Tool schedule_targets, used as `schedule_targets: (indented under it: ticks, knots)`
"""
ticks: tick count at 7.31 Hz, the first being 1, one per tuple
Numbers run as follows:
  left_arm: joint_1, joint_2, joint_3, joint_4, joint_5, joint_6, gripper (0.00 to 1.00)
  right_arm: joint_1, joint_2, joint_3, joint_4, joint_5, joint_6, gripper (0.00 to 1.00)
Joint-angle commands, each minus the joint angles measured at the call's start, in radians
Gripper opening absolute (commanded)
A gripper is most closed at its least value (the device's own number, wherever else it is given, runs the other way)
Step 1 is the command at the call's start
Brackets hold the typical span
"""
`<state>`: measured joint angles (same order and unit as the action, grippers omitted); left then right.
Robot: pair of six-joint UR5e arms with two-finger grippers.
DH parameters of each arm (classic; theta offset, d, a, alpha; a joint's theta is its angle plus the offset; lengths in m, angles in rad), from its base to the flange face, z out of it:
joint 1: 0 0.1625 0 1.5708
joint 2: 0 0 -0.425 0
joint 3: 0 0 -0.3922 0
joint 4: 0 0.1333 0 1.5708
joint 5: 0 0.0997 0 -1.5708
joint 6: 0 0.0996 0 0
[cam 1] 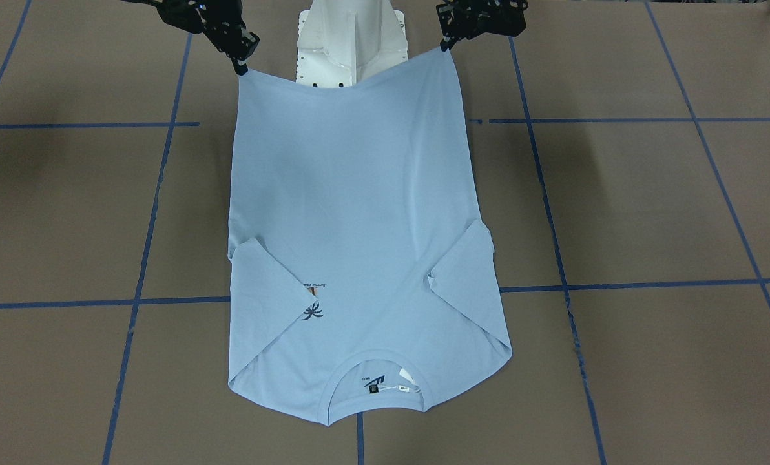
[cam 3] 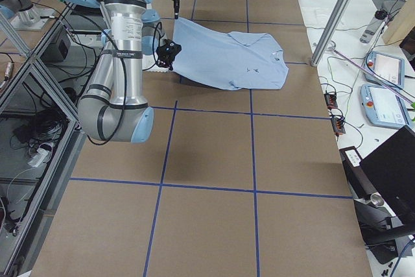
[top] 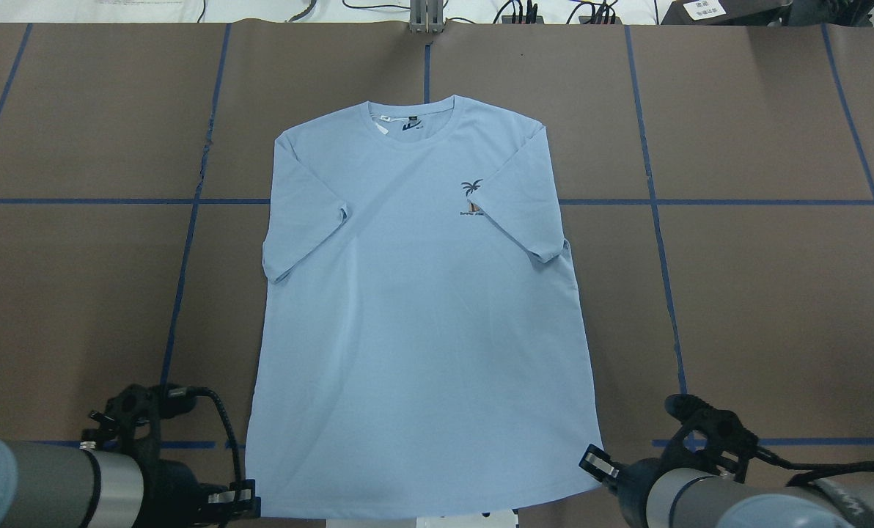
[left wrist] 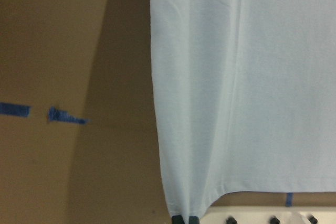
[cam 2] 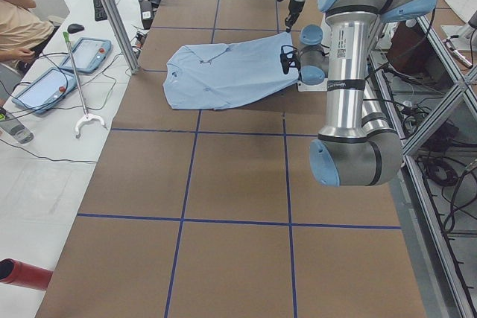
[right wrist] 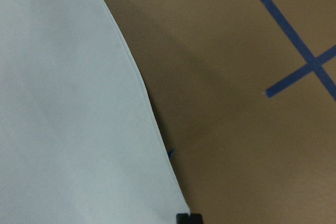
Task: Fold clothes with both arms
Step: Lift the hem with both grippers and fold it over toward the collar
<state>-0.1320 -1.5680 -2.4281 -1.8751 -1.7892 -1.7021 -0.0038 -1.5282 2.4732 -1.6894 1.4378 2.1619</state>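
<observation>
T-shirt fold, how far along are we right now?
Done: both sleeves of the T-shirt are folded in over the body. In hand: the left gripper and right gripper each pinch a hem corner, raised off the table. Left: carrying the hem to the collar and further folds.

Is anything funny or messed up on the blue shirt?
Nothing is torn or spilled. The T-shirt lies mostly flat, with both sleeves folded in. The sleeve on the robot's right hides the edge of the palm-tree print. The left gripper and right gripper pinch its hem corners up.
</observation>
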Motion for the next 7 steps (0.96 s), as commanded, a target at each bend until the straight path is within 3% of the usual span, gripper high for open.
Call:
schedule_targets:
  ticks: [1, 3, 4, 6, 7]
  knots:
    - [-0.097, -0.013, -0.199, 0.207, -0.151, 0.013, 0.00, 0.118, 0.058, 0.189, -0.230, 0.164, -0.112, 0.00]
    - [-0.216, -0.095, -0.111, 0.221, -0.176, 0.111, 0.00, 0.264, 0.202, 0.127, -0.300, 0.217, -0.313, 0.00]
    - [-0.330, -0.143, -0.051, 0.243, -0.203, 0.237, 0.00, 0.350, 0.283, 0.034, -0.305, 0.233, -0.382, 0.00]
    - [-0.569, -0.298, 0.088, 0.389, -0.320, 0.463, 0.00, 0.563, 0.391, -0.103, -0.300, 0.388, -0.500, 0.00]
    - [-0.631, -0.346, 0.151, 0.419, -0.323, 0.530, 0.00, 0.611, 0.445, -0.184, -0.297, 0.389, -0.567, 0.00]
